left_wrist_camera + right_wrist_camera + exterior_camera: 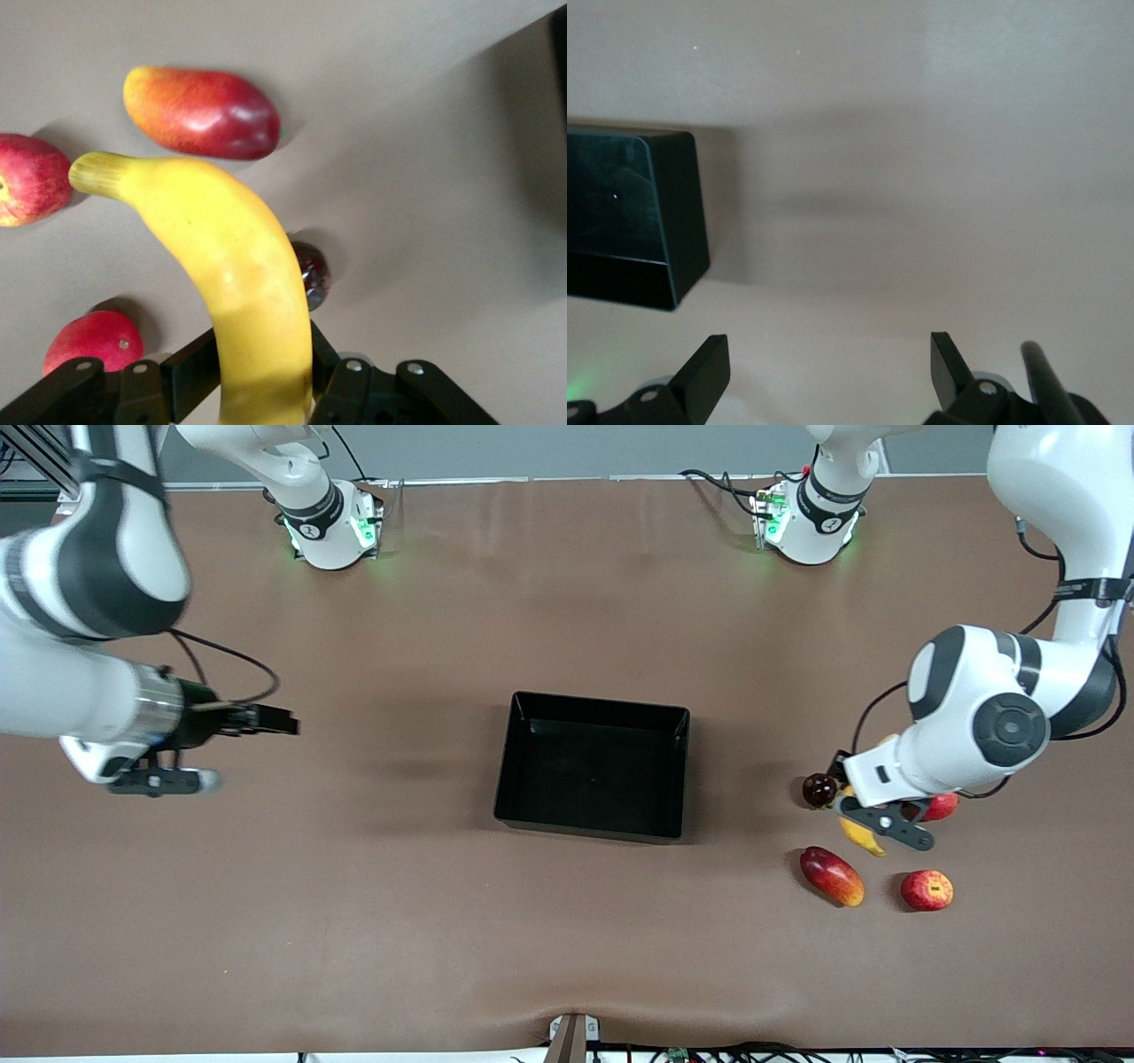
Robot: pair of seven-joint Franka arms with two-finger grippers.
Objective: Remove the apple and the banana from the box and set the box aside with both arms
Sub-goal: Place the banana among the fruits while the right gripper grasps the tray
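While brown table [354, 921] carries black box [592, 825], left gripper [257, 376] clenched on banana [230, 266] above fruits, right gripper [828, 367] released, hovering over bare table

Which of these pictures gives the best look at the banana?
The left wrist view: the banana fills it, curving up from the left end effector that is shut on it. In the front view only its yellow tip shows under that arm, among the other fruits. The right wrist view does not show it.

From my seat the box [592, 766] looks like glossy black plastic, the table [354, 921] a matt brown sheet – banana [232, 266] skin smooth, waxy.
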